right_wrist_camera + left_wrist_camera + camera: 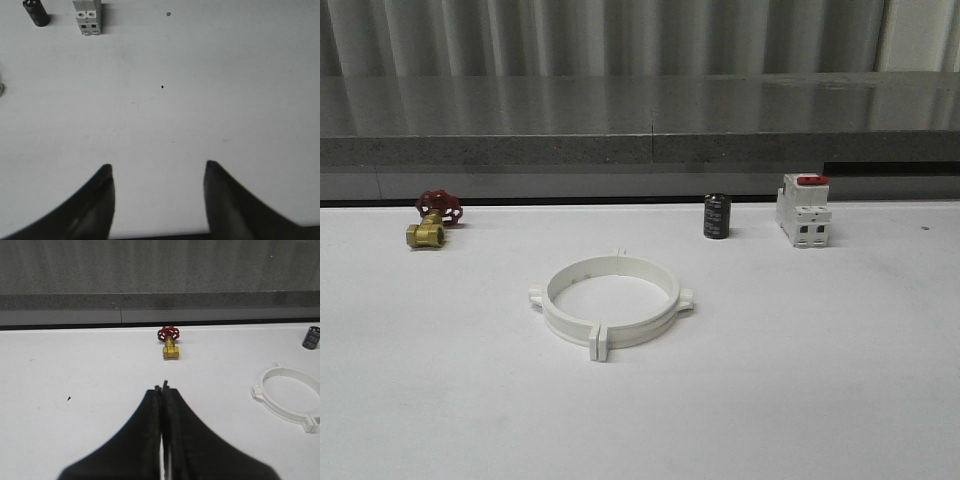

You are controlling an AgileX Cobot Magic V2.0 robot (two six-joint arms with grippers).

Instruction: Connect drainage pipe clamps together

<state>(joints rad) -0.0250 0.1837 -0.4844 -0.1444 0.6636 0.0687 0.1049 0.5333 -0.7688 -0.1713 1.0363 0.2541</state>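
The two white plastic semicircular drainage pipe clamps (610, 305) sit mid-table as one ring, tabs meeting, seemingly already joined. The left gripper (163, 386) has its jaws pressed together; the right gripper (157, 170) spread apart, both clear of it.

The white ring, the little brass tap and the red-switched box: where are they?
White ring (560, 322): front view, its near-left wall.
Brass tap (171, 351): left wrist view, its brass body.
Red-switched box (803, 215): front view, its white front.
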